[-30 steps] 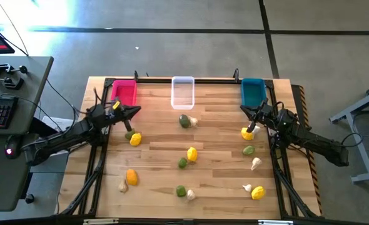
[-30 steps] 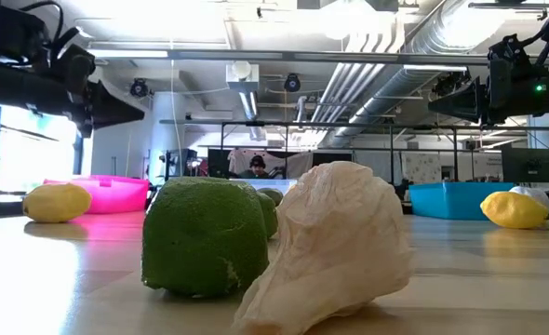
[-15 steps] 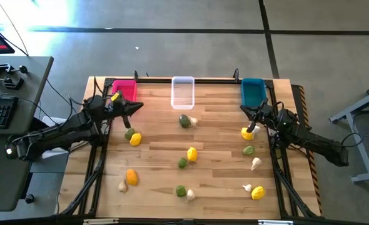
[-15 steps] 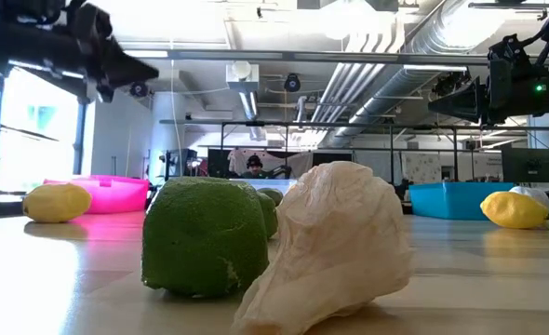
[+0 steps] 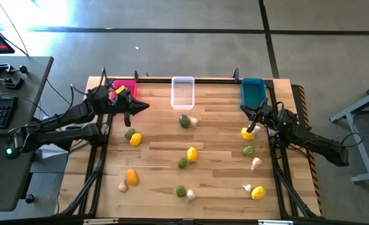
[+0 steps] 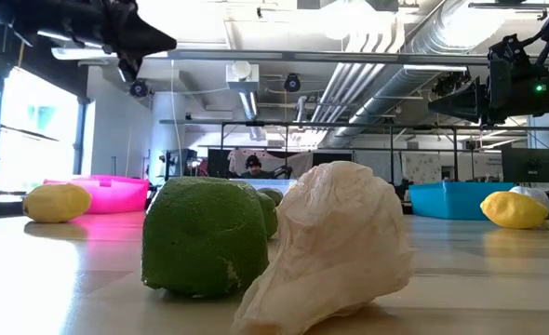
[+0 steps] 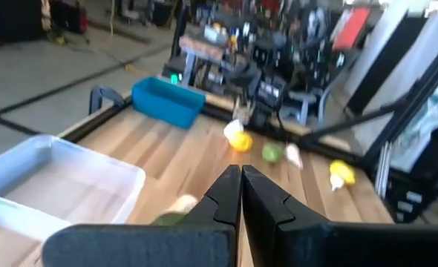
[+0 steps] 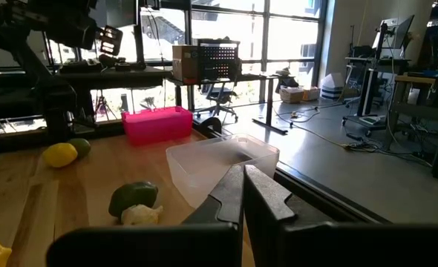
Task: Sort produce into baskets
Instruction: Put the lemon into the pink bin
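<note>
The produce lies scattered on the wooden table [image 5: 159,150]: yellow pieces [image 5: 135,139], green ones [image 5: 184,120], whitish bulbs [image 5: 256,164] and an orange one [image 5: 131,177]. Three baskets stand along the far edge: pink [image 5: 127,87], clear [image 5: 183,92] and teal [image 5: 253,92]. My left gripper [image 5: 146,106] is shut and empty, high above the table just in front of the pink basket; its closed fingertips [image 7: 241,174] point toward the right side. My right gripper [image 5: 247,112] is shut and empty in front of the teal basket, fingertips [image 8: 243,172] pointing toward the clear basket.
A green piece [image 6: 205,237] and a whitish bulb [image 6: 330,247] lie together near the front edge, right before the low camera. A yellow piece [image 5: 247,132] lies just below my right gripper. Black rails run along the table's left and right sides.
My left gripper has risen well above the table and drifted a little toward the table's right, its fingers tipping up toward level. It has stayed shut and empty. The produce has not moved.
</note>
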